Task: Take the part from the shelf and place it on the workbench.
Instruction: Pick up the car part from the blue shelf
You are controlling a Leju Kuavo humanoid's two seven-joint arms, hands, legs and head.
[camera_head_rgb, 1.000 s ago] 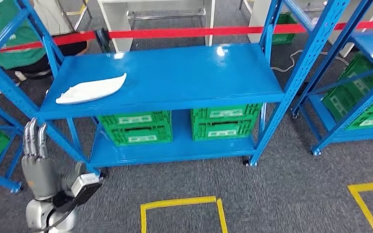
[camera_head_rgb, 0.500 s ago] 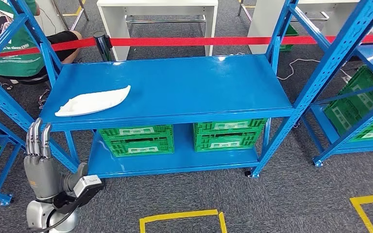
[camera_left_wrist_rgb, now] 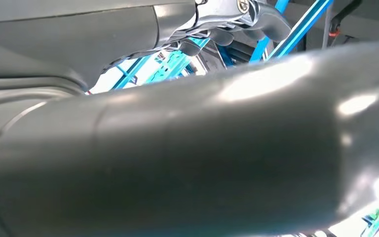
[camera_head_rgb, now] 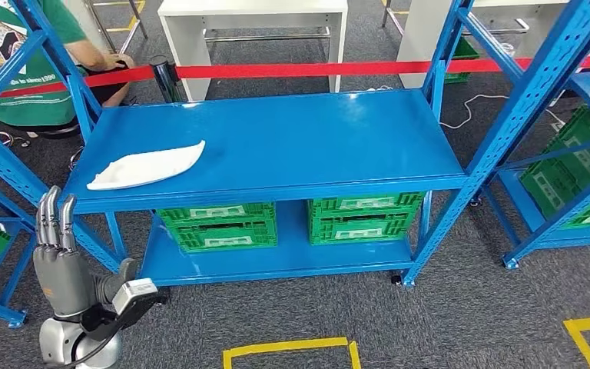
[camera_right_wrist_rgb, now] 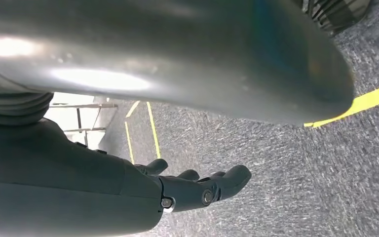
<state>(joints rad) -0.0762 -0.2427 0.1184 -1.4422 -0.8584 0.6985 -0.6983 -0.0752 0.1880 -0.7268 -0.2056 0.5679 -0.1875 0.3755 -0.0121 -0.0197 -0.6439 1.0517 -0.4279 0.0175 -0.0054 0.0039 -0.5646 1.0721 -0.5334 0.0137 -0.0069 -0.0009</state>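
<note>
Flat white curved plastic part (camera_head_rgb: 147, 165) on blue metal shelf (camera_head_rgb: 292, 142), left end. Left hand (camera_head_rgb: 58, 257) below, apart, fingers straight, empty. Right hand (camera_right_wrist_rgb: 197, 187) loosely spread, empty.

The right hand (camera_right_wrist_rgb: 128, 192), dark grey with a smooth thick thumb across the frame, hangs over the speckled grey carpet floor (camera_right_wrist_rgb: 286, 182). Its dark fingers (camera_right_wrist_rgb: 222, 183) are loosely extended and apart, holding nothing. Yellow tape lines (camera_right_wrist_rgb: 370, 101) mark the carpet, and pale metal-framed furniture (camera_right_wrist_rgb: 81, 111) stands beyond.
</note>
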